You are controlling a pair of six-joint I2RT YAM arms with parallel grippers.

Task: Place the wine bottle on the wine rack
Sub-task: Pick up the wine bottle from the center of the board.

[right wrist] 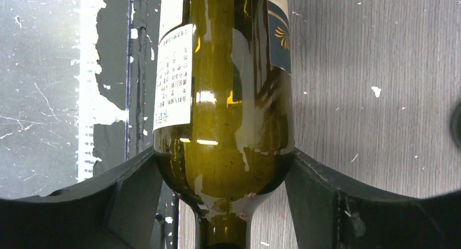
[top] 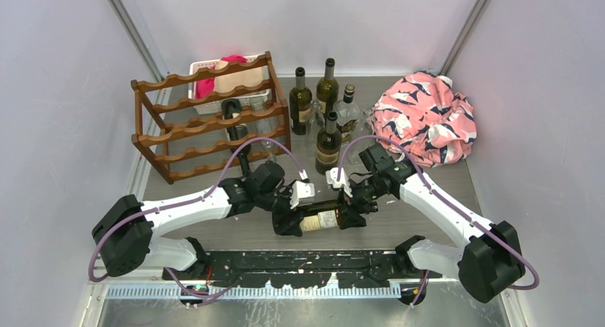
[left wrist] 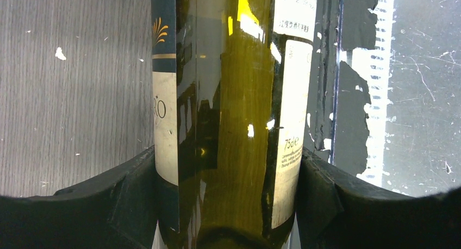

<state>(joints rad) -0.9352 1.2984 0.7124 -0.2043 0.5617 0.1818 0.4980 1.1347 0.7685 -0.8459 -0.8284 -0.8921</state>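
On its side above the front middle of the bench, the wine bottle is caught between both arms. The left claw is clenched around the labelled body near the base, and the right claw has its pads against the glass at the shoulder, just above the neck. The bottle is raised off the bench.

The main risk is the glass itself: smooth, round and glossy, it could roll or slide in either grip, most of all at the curved shoulder, where the pads sit on a slope (a poor seat for a flat pad). If the two arms pull unevenly, the bottle could twist and drop.

The wine rack stands well apart at the far left, with one dark bottle already in it. The route there runs near the standing bottles, so a wide swing of the neck could knock them over. A tilted approach could also catch a scalloped rail and shove the open frame aside.
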